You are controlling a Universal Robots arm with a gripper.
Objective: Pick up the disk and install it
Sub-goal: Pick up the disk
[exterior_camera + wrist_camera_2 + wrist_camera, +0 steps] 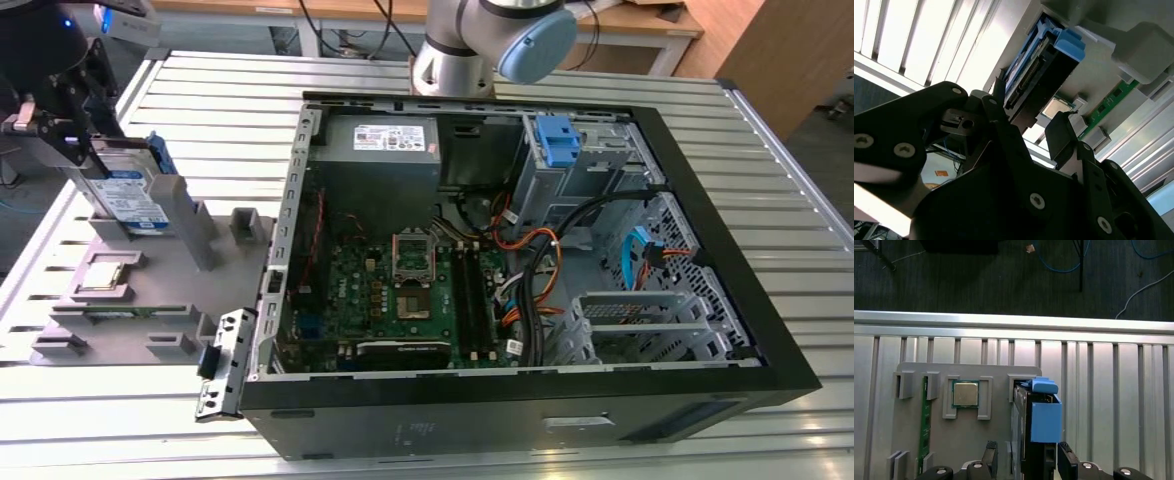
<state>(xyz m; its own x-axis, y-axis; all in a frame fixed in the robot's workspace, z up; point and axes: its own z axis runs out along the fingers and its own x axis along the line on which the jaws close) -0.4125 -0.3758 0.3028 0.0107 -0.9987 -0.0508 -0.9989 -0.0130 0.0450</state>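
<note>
- The gripper [1027,447] is open. In the first wrist view its two black fingers [990,455] stand on either side of the disk [1045,420], and a gap shows between one finger and the disk's side.
- In the second wrist view the disk [1039,70] sits between the two fingertips [1064,127], and the jaws are not pressed onto it.
- The disk stands on edge in a slot of a grey holder [969,440]. Its bright blue frame sticks out at the end.
- In the exterior view the disk [134,195] leans upright against a raised post of the holder [147,300]. Its white-and-blue label is in sight, and the gripper [83,165] is just above it.
- The holder lies on the slatted metal tabletop [134,430], along the edge at the exterior view's left.
- A small square silver chip [965,393] rests in its own pocket of the holder, just beside the disk's slot.
- A green memory stick [925,425] stands in another slot, on the far side of the chip from the disk.
- An open black computer case [534,395] fills the middle of the tabletop and reaches toward the edge at the exterior view's right.
- Inside the case lie a green circuit board [400,300], cables and a blue bracket [557,140] near its far corner.
- The arm's base [454,60] stands by the far edge of the tabletop, behind the case.
</note>
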